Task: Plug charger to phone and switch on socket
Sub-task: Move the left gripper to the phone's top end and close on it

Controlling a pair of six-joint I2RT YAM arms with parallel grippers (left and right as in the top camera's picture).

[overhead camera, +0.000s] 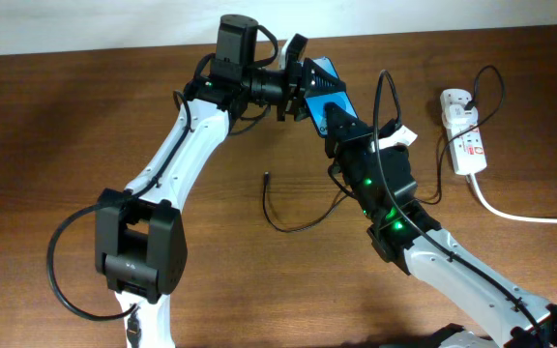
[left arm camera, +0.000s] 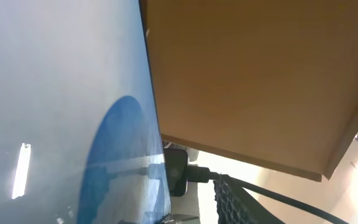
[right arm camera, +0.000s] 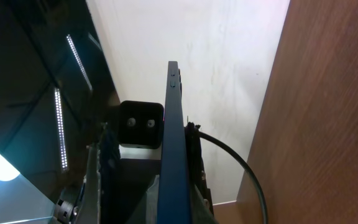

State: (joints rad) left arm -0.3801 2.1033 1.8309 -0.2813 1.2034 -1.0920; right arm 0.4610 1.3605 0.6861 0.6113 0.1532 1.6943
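Note:
My right gripper [overhead camera: 335, 118] is shut on the phone [overhead camera: 323, 81] and holds it tilted above the table's far middle, its blue screen showing. In the right wrist view the phone [right arm camera: 173, 143] stands edge-on between my fingers [right arm camera: 176, 186]. My left gripper [overhead camera: 300, 79] is open, its fingers spread on either side of the phone's left edge. The screen [left arm camera: 55, 93] fills the left of the left wrist view. The charger's connector tip [overhead camera: 265, 178] lies loose on the table, and its black cable [overhead camera: 293, 228] curls right toward the socket [overhead camera: 464, 130].
The socket's thick white cord [overhead camera: 525, 216] runs off to the right edge. A black cable loop [overhead camera: 491, 77] rises behind the socket. The brown table [overhead camera: 66, 126] stretches to the left, with both arms meeting over its far middle.

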